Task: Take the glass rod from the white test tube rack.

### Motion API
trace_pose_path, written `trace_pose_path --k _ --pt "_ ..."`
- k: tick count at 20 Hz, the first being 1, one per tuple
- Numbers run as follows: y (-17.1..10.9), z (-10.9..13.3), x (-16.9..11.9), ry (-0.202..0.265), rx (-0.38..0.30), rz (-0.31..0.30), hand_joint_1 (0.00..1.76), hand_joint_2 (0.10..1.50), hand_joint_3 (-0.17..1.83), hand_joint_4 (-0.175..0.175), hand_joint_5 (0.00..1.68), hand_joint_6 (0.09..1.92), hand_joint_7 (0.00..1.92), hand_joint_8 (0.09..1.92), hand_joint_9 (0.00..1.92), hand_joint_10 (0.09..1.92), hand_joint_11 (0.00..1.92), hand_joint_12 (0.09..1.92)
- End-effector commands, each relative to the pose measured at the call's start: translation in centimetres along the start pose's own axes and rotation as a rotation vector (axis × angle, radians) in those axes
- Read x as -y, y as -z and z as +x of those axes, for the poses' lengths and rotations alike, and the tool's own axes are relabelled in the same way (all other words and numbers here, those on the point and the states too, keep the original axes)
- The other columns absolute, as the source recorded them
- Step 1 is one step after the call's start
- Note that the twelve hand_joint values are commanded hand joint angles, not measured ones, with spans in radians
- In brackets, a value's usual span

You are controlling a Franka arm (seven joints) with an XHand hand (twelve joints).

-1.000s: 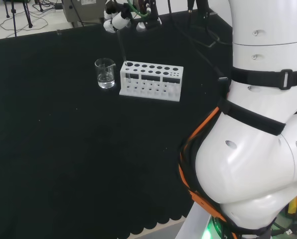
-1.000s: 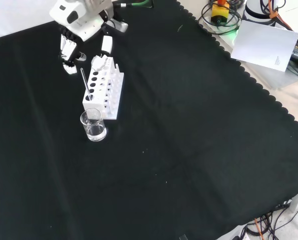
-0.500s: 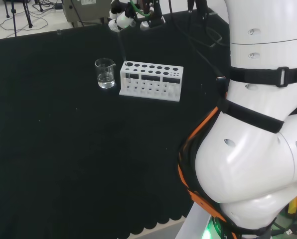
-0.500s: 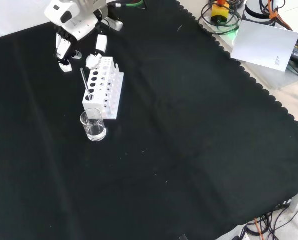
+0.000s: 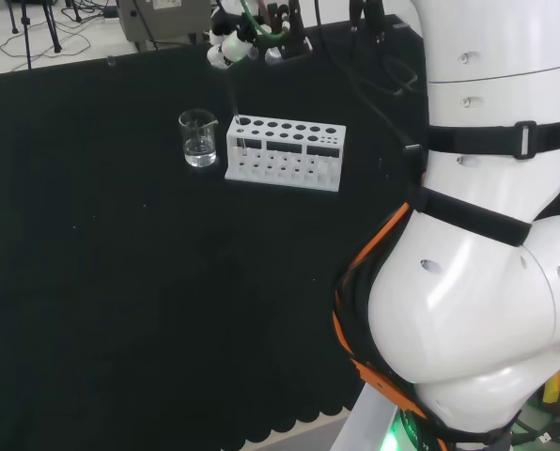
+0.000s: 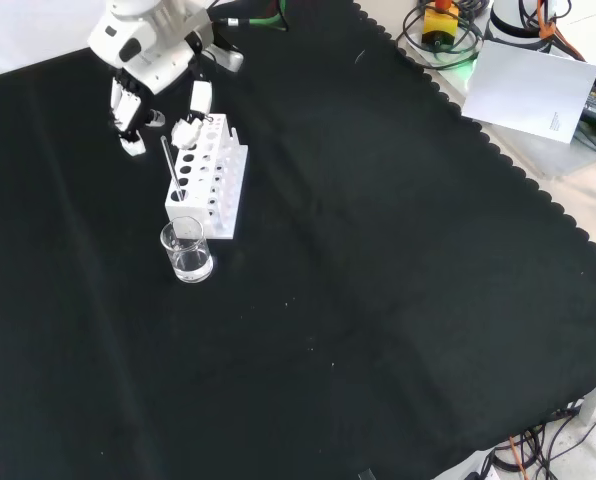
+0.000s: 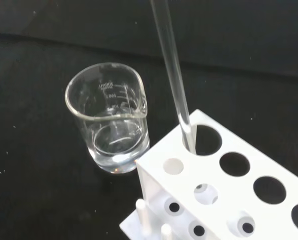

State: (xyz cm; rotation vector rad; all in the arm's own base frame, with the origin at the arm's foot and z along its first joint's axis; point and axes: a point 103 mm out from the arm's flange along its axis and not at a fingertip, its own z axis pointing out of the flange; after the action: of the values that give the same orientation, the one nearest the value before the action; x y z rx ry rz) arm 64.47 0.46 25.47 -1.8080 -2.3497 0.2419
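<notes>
The white test tube rack (image 6: pixel 210 178) (image 5: pixel 285 152) stands on the black cloth. A clear glass rod (image 6: pixel 170 165) (image 5: pixel 234 101) leans up out of its end hole, the one nearest the beaker. In the wrist view the rod (image 7: pixel 171 70) rises from the corner hole of the rack (image 7: pixel 229 195). The hand (image 6: pixel 146 58) (image 5: pixel 233 47) hovers above the rod's upper end, open. Its fingers (image 6: pixel 128 115) hang on one side of the rod's tip and its thumb (image 6: pixel 193 115) on the other, both apart from the rod.
A small clear glass beaker (image 6: pixel 188 252) (image 5: pixel 198 139) (image 7: pixel 109 122) stands close beside the rack's rod end; a little liquid seems to lie at its bottom. The arm's white links (image 5: pixel 487 235) stand at the head view's right. Cables and papers lie beyond the cloth's scalloped edge (image 6: pixel 498 150).
The hand has shifted a little over the rack's end, its fingers and thumb now lower around the rod's tip. Rod, rack and beaker have not moved.
</notes>
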Motion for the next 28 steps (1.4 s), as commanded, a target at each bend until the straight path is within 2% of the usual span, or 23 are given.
trace_pose_path --k 1,5,8,11,22,25,28 --pt "-0.6 0.2 -0.4 0.011 0.014 0.011 0.69 0.93 0.52 -0.175 0.43 0.81 0.91 1.07 1.29 1.00 0.81 1.33" --pt "0.0 0.5 0.1 0.006 0.020 0.012 0.69 0.93 0.52 -0.175 0.46 0.83 0.96 1.09 1.32 1.02 0.79 1.33" --pt "-1.0 -0.2 -0.6 0.026 -0.002 0.013 0.69 0.93 0.52 -0.175 0.47 0.84 0.97 1.10 1.33 1.04 0.78 1.33" --pt "-1.0 -0.2 -0.6 0.023 0.004 0.029 0.70 0.93 0.52 -0.175 0.48 0.84 0.98 1.10 1.34 1.05 0.77 1.33" --pt "-1.4 -0.3 -0.3 0.017 0.024 0.017 0.75 0.92 0.52 -0.175 0.58 0.87 1.09 1.12 1.46 1.11 0.76 1.32" --pt "-1.3 -0.3 -0.3 0.025 -0.001 -0.008 0.78 0.91 0.53 -0.175 0.63 0.87 1.14 1.12 1.52 1.13 0.77 1.31" --pt "-1.3 -0.3 -0.3 0.033 0.004 -0.014 0.80 0.90 0.54 -0.175 0.66 0.87 1.15 1.12 1.55 1.12 0.77 1.30"
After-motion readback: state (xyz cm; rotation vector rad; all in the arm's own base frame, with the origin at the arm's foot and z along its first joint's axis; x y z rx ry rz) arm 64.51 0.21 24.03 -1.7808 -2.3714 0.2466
